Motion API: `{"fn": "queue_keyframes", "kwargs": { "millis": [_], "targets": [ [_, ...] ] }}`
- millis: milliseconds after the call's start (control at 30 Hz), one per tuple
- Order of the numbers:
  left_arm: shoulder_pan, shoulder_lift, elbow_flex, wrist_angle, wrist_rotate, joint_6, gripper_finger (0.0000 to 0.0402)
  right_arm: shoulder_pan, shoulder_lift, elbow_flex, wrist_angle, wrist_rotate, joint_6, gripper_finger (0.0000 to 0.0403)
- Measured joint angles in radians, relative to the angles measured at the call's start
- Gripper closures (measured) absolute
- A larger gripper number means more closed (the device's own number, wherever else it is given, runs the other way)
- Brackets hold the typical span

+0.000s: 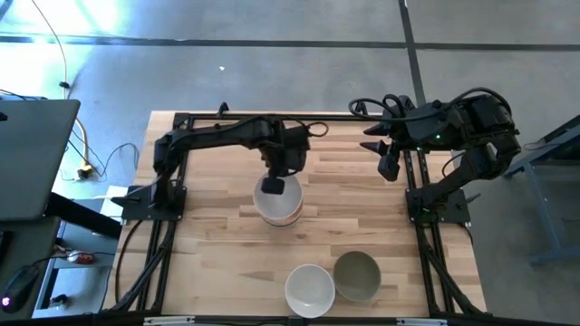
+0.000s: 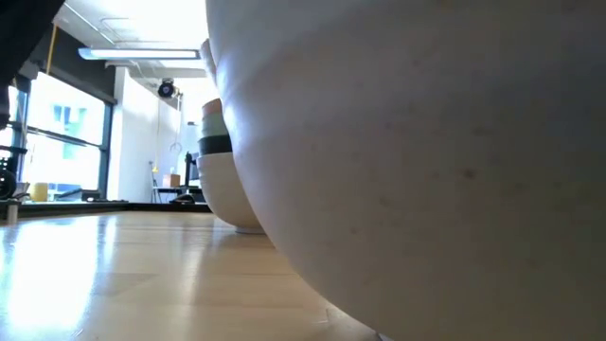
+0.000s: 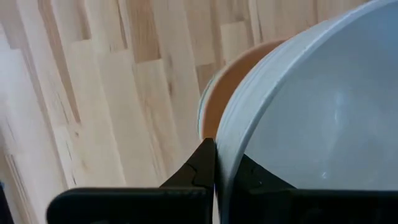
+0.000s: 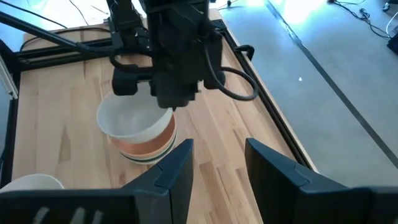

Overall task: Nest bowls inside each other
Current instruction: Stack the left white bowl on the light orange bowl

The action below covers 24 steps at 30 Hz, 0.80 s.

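We see the left gripper (image 1: 275, 184) near the middle of the wooden surface (image 1: 217, 263), a little toward its far edge. Its jaws are shut on the rim of a white bowl (image 4: 134, 121), one finger inside the bowl and one outside. That bowl sits tilted at the top of a stack (image 1: 279, 207), with a peach-orange bowl (image 3: 239, 78) right beneath it. In the low view we make out further bands in the stack, a pale green one and a dark one above a white base.

Two more bowls stand near the front edge of the surface, touching or nearly so: a second white bowl (image 1: 309, 290) and, just beside it toward the right edge, an olive-grey bowl (image 1: 357, 275). One of them fills most of the low view; we cannot tell which.

The right gripper (image 1: 389, 161) hangs by the far right corner of the surface, well apart from the bowls. Its jaws stand partly open and hold nothing.
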<state>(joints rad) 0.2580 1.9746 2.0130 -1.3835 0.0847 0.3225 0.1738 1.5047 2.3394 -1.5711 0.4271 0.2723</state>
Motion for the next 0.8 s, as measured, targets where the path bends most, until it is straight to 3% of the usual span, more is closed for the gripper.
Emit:
{"fn": "queue_keyframes", "kwargs": {
  "millis": [800],
  "targets": [
    [0.002,0.126,0.036,-0.023,0.043,0.053,0.0401,0.0,0.0,0.0,0.0,-0.001,-0.02,0.0265]
  ]
}}
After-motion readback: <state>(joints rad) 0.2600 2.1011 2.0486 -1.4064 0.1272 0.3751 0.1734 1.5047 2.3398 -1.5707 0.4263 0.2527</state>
